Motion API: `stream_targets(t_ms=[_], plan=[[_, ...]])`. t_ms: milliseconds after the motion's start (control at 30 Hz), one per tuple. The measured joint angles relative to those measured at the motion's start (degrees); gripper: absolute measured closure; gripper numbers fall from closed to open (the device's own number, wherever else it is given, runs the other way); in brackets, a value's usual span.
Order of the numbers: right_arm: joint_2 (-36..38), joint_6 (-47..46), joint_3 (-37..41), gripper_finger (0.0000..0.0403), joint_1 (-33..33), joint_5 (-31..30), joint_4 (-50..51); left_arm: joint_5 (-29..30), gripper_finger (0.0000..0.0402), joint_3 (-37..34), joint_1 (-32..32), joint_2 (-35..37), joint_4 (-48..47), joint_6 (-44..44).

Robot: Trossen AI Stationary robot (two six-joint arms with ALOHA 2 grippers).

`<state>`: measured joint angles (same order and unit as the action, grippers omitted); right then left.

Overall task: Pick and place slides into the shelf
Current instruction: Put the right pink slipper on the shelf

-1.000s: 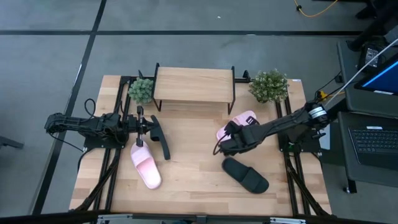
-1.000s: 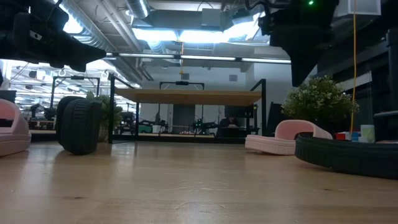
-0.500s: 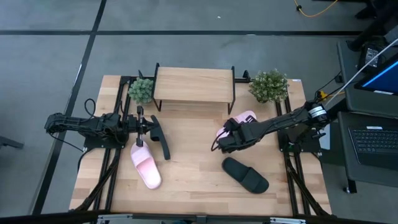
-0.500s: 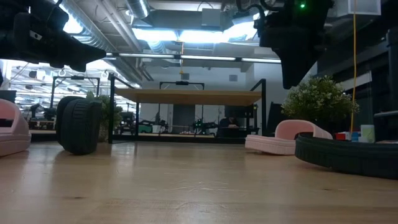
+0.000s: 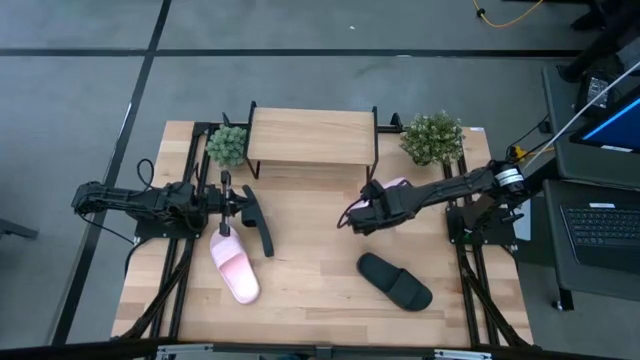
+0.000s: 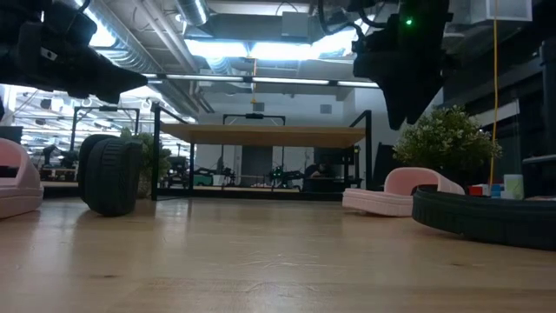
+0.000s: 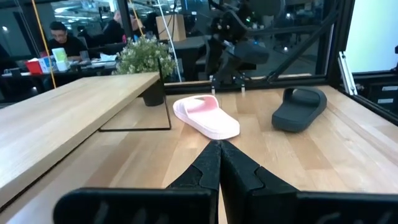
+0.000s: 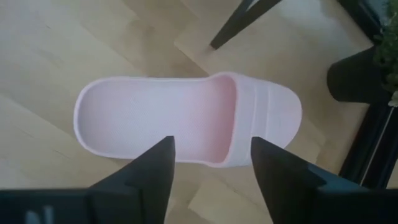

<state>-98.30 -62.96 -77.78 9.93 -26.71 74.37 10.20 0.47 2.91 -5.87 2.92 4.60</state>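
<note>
wooden table, shelf, four slides outside

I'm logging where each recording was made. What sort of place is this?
Probably a robotics lab or workshop in an open office: a rig table on bare concrete floor, exposed ceiling ducts, and a person at a desk beyond it.

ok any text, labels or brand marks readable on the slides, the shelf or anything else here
None can be read. The pink slide under the right end effector, the black slide and the shelf show plain surfaces.
Items on a background desk are too small to read.
</note>
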Motion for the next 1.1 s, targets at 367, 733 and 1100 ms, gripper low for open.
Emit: stream_targets(t_ms=[367,733,1100], plan=[[0.0,-1.3,6.8,0.0187,-2.9,1.9,-0.6,0.0,0.0401,0.0,0.0,0.0,0.1,0.0],[0.0,-1.1,8.7,0.0187,-3.4,2.4,-5.3,0.0,0.0401,0.0,0.0,0.0,0.1,0.1],[0.0,-1.1,8.7,0.0187,-3.4,2.4,-5.9,0.0,0.0401,0.0,0.0,0.0,0.2,0.1]])
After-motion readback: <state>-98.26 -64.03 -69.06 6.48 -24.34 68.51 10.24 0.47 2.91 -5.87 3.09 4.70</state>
